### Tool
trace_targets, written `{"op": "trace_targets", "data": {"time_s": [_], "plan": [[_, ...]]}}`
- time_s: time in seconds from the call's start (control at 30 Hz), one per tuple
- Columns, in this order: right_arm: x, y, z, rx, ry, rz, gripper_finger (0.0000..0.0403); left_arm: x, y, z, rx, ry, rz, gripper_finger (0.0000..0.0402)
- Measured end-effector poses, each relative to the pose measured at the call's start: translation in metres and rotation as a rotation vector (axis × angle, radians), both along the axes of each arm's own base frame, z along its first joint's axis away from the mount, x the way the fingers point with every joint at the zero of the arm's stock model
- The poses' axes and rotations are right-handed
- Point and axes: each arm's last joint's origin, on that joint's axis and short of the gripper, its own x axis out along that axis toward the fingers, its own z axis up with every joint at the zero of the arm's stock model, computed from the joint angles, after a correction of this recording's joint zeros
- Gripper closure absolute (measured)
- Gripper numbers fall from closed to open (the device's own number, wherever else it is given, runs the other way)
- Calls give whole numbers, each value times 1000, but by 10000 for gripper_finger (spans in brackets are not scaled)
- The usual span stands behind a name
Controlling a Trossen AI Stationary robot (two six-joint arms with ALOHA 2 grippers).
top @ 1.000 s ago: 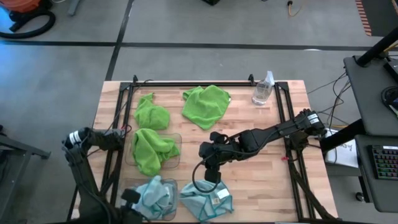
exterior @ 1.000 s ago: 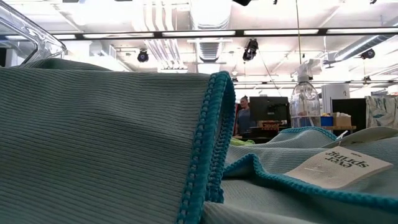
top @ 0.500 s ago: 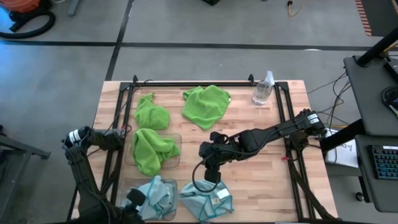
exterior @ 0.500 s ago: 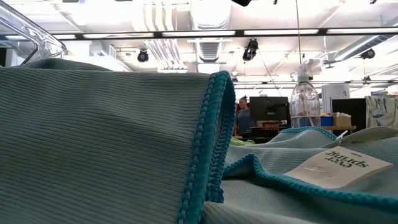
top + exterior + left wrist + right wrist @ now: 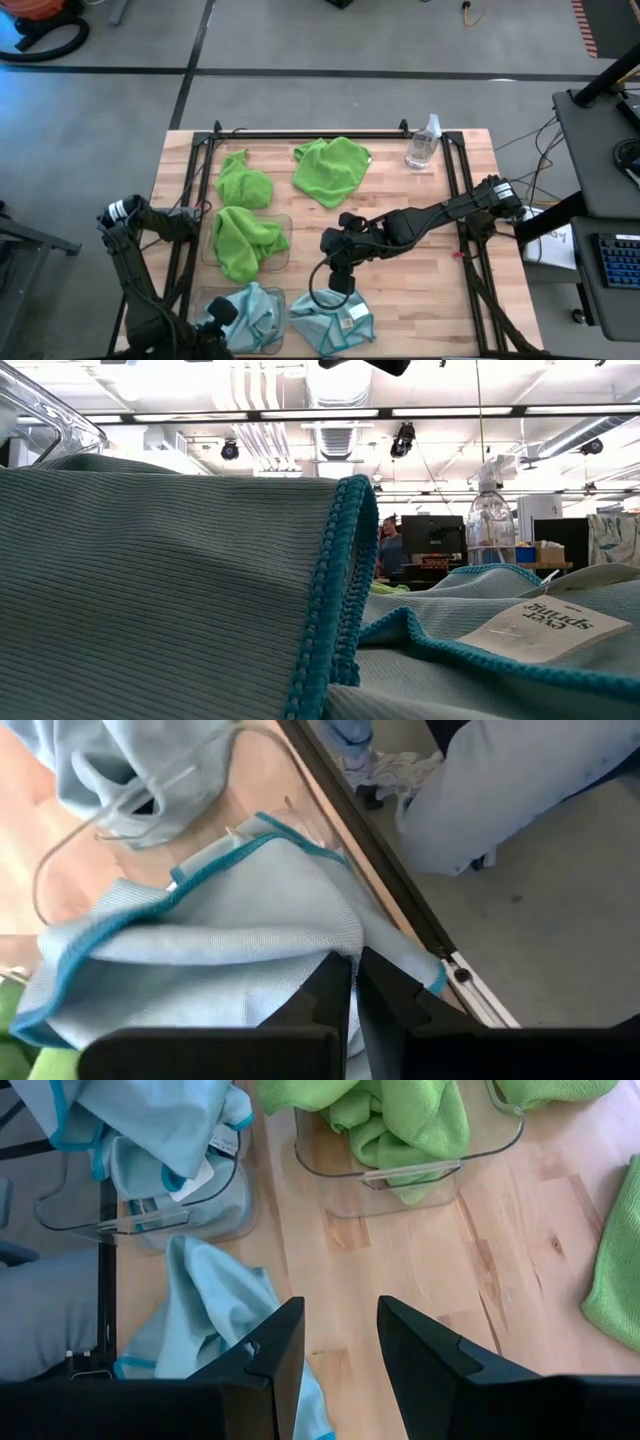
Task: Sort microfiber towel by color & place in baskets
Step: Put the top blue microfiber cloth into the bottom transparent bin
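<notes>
Left pincer (image 5: pixel 352 982) is pinched shut on a pale blue-teal microfiber towel (image 5: pixel 215 925) over the clear plastic bin at the near-left corner of the bench (image 5: pixel 232 332), looks like it's dropping it in with its colour; right pincer (image 5: pixel 340 1342) hangs open mid-bench above the tagged blue towel (image 5: pixel 335 318), lime ones wait near the other bin (image 5: pixel 283 243)
</notes>
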Motion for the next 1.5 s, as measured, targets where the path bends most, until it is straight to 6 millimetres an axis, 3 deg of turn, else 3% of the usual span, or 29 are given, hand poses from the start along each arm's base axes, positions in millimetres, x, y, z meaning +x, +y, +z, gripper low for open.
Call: {"op": "trace_targets", "data": {"time_s": [0.27, 0.5, 0.67, 0.87, 1.1, 1.37, 1.5], "plan": [[0, 0, 0, -2, 2, 2, 280, -6, 20, -20, -131, -59, 18, 384], [0, 0, 0, -2, 2, 2, 280, -21, 51, -49, -207, -106, 27, 368], [0, -1, 0, -19, -4, -13, 280, -27, 74, -62, -238, -98, 139, 367], [0, -2, 0, -39, -11, -30, 280, -20, 91, -61, -344, -48, 377, 367], [0, -2, 0, -26, -11, -46, 280, -16, 92, -50, -432, 7, 395, 358], [0, -2, 0, -23, -10, -51, 280, -15, 94, -56, -377, 35, 403, 299], [0, -2, 0, -22, -10, -51, 280, -12, 93, -44, -395, 26, 407, 267]]}}
